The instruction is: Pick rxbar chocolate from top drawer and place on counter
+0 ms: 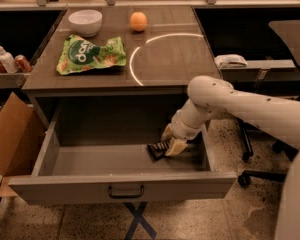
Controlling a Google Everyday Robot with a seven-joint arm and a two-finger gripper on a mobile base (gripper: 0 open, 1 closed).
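Reaching into the shallow grey metal top drawer [90,159], the gripper [169,142] is pinching one end of the flat black rxbar chocolate [155,150] between its tan fingers [176,146]. The bar is extending leftward from the gripper, and the smooth counter [175,59] is sitting above it.

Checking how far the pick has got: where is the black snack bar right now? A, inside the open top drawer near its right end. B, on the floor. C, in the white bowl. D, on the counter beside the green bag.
A: the rxbar chocolate lies in the open top drawer, near its right end, with the gripper down at it, not on the counter.
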